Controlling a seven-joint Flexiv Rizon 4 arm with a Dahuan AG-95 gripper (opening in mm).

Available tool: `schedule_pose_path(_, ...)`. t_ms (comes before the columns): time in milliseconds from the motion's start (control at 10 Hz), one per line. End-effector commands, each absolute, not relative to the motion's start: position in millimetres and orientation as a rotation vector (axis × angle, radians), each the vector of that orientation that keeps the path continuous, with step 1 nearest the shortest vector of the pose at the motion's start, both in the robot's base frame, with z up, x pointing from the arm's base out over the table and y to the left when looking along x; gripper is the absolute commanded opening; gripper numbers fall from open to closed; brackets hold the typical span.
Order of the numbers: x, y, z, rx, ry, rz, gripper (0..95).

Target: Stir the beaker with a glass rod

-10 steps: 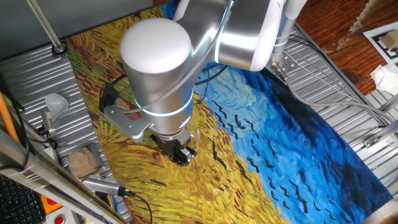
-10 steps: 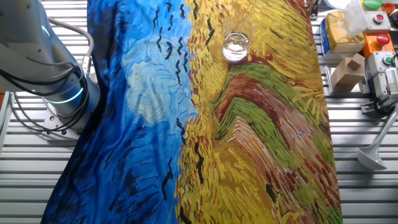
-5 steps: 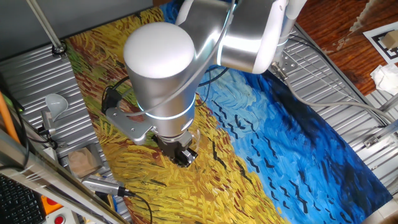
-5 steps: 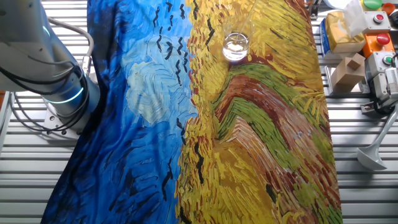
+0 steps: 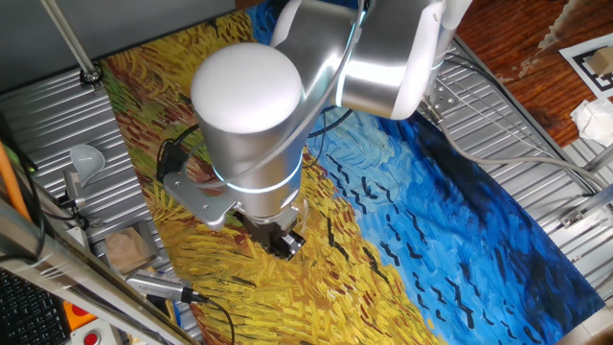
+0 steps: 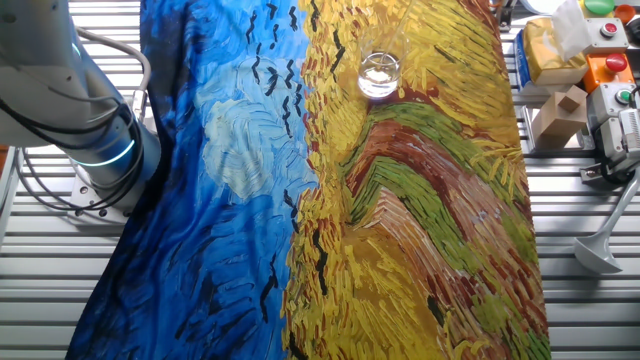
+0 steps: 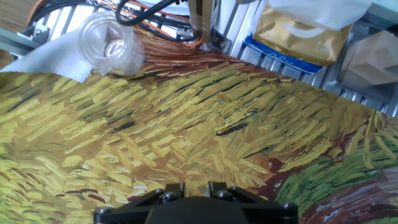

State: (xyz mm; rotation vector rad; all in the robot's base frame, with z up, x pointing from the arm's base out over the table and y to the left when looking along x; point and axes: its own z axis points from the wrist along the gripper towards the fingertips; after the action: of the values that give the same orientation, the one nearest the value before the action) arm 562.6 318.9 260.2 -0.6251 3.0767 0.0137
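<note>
Hand view: beaker [image 7: 113, 45] upright nr cloth [image 7: 186, 130] far edge; jaws' state can't tell.

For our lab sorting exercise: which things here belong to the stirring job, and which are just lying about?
Job: beaker, fingers; no rod clearly visible.
Lying about: white ladle, wooden block, yellow bag.

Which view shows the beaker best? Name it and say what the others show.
The other fixed view: the beaker stands unobstructed on the painted cloth. The hand view catches it at the frame's upper left corner. In one fixed view the arm hides it almost entirely.
</note>
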Motion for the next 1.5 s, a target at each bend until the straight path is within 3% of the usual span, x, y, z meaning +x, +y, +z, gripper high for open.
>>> schedule_pose_path(100,563.4,318.8,259.9,-0.638,3.078,0.002,19.0)
schedule_pose_path(1500,563.2,315.7,249.0,-0.682,3.077,-0.062,19.0)
